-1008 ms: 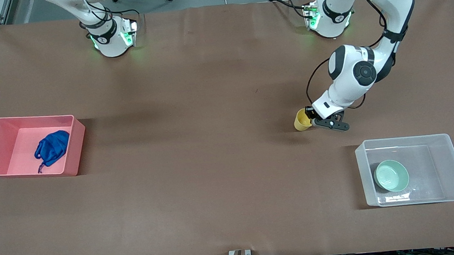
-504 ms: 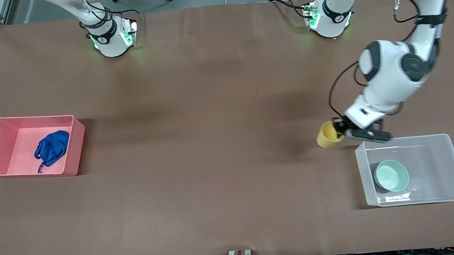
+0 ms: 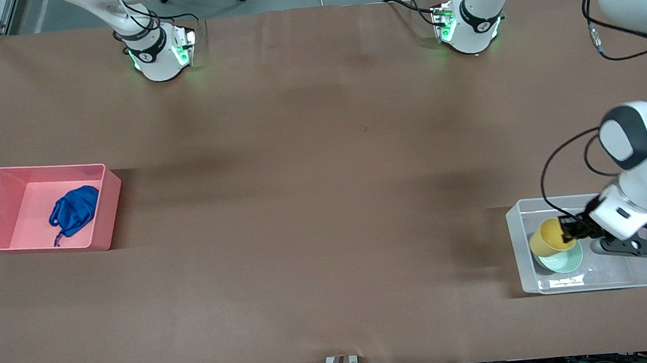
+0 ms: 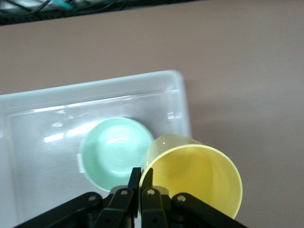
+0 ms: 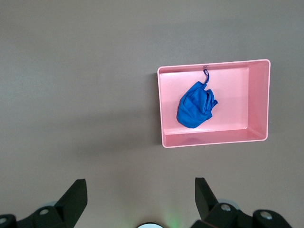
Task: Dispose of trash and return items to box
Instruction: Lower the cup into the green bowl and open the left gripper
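Note:
My left gripper is shut on the rim of the yellow cup and holds it tilted over the clear tub, above the mint-green bowl that lies in the tub. In the left wrist view the gripper pinches the cup by its wall, over the bowl in the tub. The blue wad lies in the pink bin; it also shows in the right wrist view. My right gripper is open and empty, high above the table; only the right arm's base and the gripper's fingers show in the front view.
The pink bin stands at the right arm's end of the table, the clear tub at the left arm's end, both near the front camera. Brown table top lies between them.
My left gripper has carried the yellow cup from the table toward the front camera and now holds it over the clear tub. The right arm has not moved.

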You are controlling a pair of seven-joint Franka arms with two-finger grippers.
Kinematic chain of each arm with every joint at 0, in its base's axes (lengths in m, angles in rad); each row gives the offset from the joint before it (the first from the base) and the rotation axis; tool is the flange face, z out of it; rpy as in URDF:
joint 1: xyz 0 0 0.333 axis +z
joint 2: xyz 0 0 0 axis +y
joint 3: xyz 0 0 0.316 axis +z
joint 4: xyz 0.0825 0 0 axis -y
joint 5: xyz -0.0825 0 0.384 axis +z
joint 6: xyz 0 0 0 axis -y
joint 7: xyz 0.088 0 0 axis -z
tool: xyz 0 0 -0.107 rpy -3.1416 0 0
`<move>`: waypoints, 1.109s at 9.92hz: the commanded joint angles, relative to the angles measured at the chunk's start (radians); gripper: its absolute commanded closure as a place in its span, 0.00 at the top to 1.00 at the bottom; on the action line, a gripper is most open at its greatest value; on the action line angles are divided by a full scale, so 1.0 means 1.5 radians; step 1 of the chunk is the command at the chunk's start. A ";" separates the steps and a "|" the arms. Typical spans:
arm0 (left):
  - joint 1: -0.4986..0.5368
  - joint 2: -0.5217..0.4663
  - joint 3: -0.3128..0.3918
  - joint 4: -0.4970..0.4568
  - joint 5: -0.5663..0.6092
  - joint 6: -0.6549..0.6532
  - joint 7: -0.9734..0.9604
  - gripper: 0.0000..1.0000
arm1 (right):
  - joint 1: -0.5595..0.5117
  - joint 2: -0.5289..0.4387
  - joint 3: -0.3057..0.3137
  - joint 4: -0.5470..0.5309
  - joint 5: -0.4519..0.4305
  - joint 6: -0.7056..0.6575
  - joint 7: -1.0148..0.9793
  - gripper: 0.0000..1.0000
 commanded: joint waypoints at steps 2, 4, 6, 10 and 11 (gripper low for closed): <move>-0.002 0.066 0.051 0.027 -0.012 -0.013 0.063 0.02 | -0.005 0.003 0.006 0.010 0.003 -0.008 0.011 1.00; -0.002 0.086 0.055 0.025 -0.012 -0.008 0.069 0.05 | -0.006 0.003 0.006 0.010 0.003 -0.009 0.011 1.00; 0.009 0.098 0.055 0.021 -0.012 -0.005 0.070 0.16 | -0.006 0.003 0.006 0.010 0.003 -0.009 0.011 1.00; 0.008 0.034 0.047 0.022 -0.005 -0.009 0.069 1.00 | -0.006 0.003 0.006 0.010 0.003 -0.009 0.011 1.00; 0.010 -0.006 0.029 0.016 -0.004 -0.014 0.059 1.00 | -0.006 0.003 0.006 0.010 0.003 -0.009 0.011 1.00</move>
